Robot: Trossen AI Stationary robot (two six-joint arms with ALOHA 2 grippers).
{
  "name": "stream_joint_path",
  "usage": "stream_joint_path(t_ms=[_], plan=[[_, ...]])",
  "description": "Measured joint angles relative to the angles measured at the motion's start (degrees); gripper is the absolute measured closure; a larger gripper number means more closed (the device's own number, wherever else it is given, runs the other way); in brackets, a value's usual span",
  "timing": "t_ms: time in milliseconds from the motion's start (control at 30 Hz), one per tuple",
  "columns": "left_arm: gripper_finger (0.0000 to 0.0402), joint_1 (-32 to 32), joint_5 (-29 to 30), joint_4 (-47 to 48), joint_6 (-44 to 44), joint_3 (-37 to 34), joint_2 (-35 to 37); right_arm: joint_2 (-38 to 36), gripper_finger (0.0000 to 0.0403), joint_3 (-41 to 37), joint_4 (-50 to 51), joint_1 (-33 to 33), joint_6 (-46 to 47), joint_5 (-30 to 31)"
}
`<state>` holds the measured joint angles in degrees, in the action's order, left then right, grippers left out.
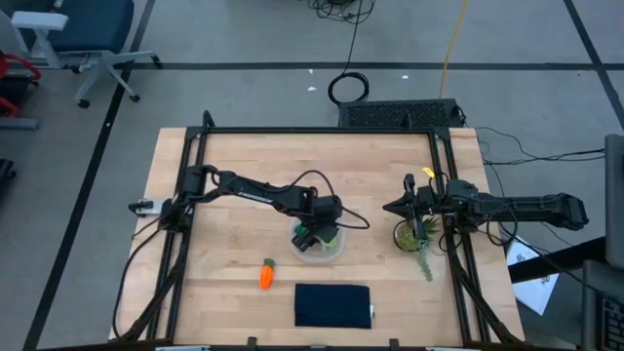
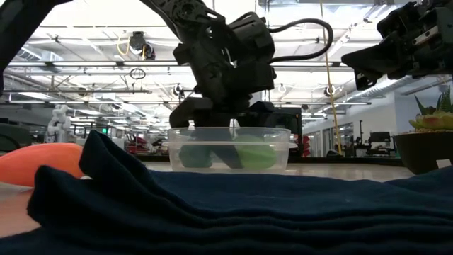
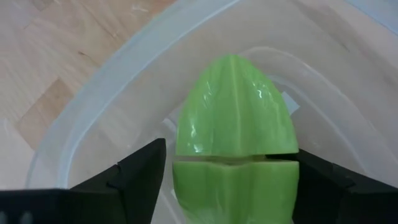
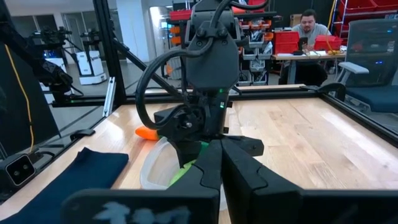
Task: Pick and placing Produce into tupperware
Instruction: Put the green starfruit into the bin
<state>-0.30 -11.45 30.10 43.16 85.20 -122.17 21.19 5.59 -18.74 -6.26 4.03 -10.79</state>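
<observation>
1. Your left gripper is down inside the clear tupperware at mid-table. In the left wrist view the light yellow-green leafy piece sits between its two dark fingers.

2. The jaws stand wide, right against the piece's flanks, and I can't tell whether they are gripping it or have just let go. Judge it as mid-grasp.

3. In the low view the leafy piece appears to sit low in the tub, beside the dark green round piece. So close on it before you lift, then rise straight up so the fingers bring the piece back out.

4. Watch the tub's rim: the wall curves close around the fingers, and a sideways pull could tip or slide this light container.

5. The orange carrot lies on the wood near the tub, towards the front edge, and is not yet packed. That looks like your next pick.

6. There's open board between tub and carrot. The dark navy cloth lies just beside the carrot, so approach from the bare-wood side.

7. Your right gripper waits pinched shut and empty near the potted plant, well clear of your path.
</observation>
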Motion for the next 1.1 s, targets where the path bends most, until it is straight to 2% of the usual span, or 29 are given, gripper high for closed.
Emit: stream_joint_path(t_ms=[333,1100], plan=[[0.0121,-0.71,1.47,8.24,-1.49,6.55,-0.33,0.00,0.0403,0.01,-0.02,0.00,0.00,0.00],[0.0121,-0.72,2.65,11.76,-5.15,6.96,1.49,0.00,0.0403,0.00,-0.11,0.00,0.24,0.00]])
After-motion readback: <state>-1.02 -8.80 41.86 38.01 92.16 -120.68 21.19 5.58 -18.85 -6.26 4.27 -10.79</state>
